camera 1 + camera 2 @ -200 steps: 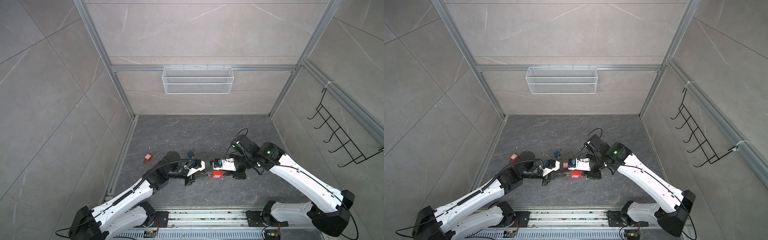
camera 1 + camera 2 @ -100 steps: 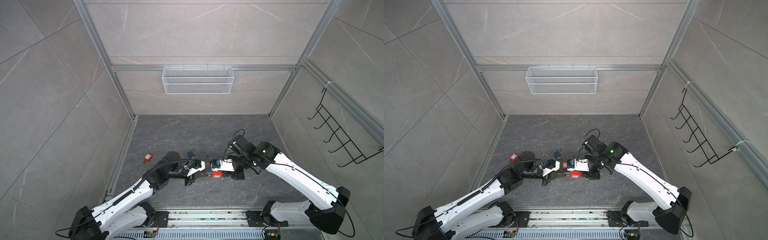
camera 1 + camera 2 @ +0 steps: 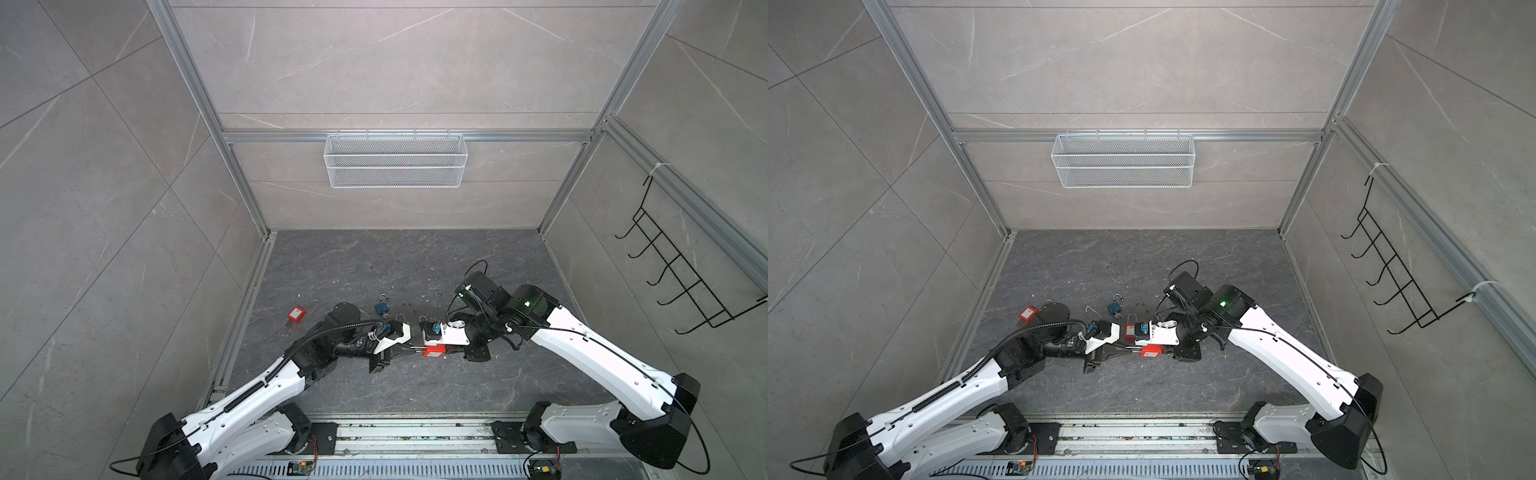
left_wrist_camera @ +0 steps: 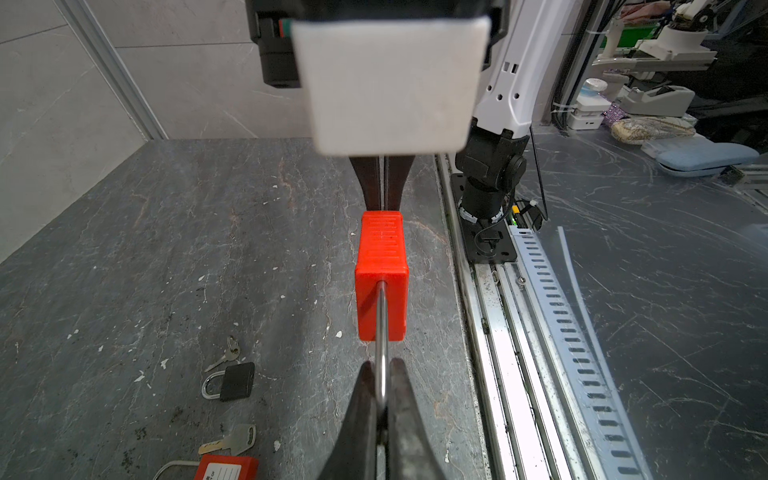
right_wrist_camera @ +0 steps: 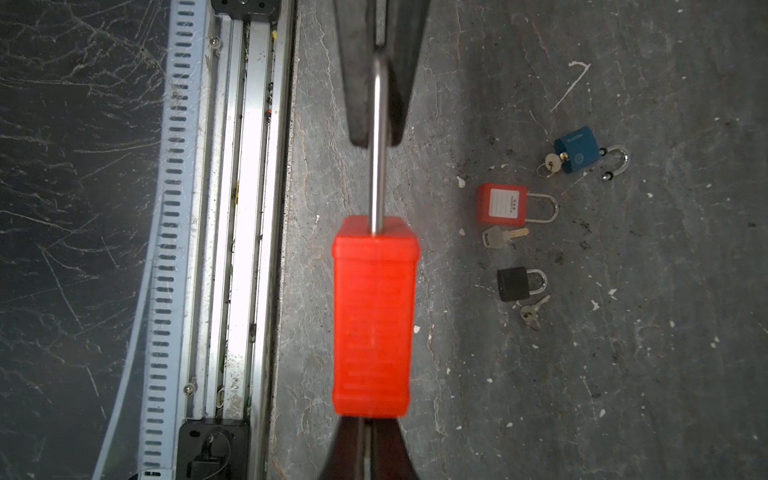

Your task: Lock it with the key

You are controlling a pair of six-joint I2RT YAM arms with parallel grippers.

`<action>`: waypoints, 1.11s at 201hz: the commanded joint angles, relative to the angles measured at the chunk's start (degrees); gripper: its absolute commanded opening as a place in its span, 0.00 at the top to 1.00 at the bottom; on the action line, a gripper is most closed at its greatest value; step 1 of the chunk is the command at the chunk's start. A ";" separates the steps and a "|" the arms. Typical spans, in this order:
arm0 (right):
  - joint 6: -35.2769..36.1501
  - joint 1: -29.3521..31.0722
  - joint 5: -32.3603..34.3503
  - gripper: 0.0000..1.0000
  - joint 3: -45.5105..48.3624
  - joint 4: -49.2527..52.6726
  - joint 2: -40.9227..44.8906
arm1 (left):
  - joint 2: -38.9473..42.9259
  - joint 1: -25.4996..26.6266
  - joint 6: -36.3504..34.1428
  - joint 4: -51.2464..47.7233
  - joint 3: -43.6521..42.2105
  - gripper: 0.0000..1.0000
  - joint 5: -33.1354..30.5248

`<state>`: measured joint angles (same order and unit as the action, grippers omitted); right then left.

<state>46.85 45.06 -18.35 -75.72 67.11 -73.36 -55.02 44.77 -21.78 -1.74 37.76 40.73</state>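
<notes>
A red padlock (image 3: 433, 351) (image 4: 380, 274) hangs level above the floor between my two grippers. In the left wrist view my left gripper (image 4: 383, 368) is shut on its steel shackle (image 4: 381, 316). At the other end of the body, my right gripper (image 5: 368, 424) is shut against the lock's underside. A thin silver strip, the key (image 5: 367, 451), shows between its fingers; the rest of the key is hidden. The left wrist view shows those right fingers (image 4: 365, 183) pressed together just behind the red body.
On the floor lie a labelled red padlock (image 5: 500, 203) with a loose key (image 5: 498, 237), a black padlock (image 5: 513, 284), small keys (image 5: 530, 313), an open blue padlock (image 5: 577, 148) and another red padlock (image 3: 296, 313). The base rail (image 5: 245, 208) runs close by. A wire basket (image 3: 395, 166) hangs on the back wall.
My right gripper's fingers have closed at the padlock's bottom end and the right arm has eased slightly left. The left gripper and padlock have stayed put.
</notes>
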 commanded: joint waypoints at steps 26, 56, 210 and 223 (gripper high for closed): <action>2.58 -3.70 3.57 1.00 3.30 3.02 3.74 | 1.15 0.07 -5.91 -6.48 5.27 1.00 -0.03; 3.42 -5.97 3.39 1.00 5.00 3.34 5.38 | 1.77 0.06 -7.43 -8.65 5.74 1.00 -0.93; -25.97 -8.67 -0.24 1.00 16.84 -23.21 9.21 | -22.07 -7.94 -32.40 -61.21 29.70 1.00 -26.76; -27.68 -8.67 -1.34 1.00 18.44 -24.75 9.19 | -24.27 -8.10 -32.45 -61.20 29.81 1.00 -28.57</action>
<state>26.41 36.62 -16.97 -59.86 47.97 -63.92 -76.34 37.08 -51.86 -56.93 65.39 17.47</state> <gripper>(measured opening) 0.051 0.052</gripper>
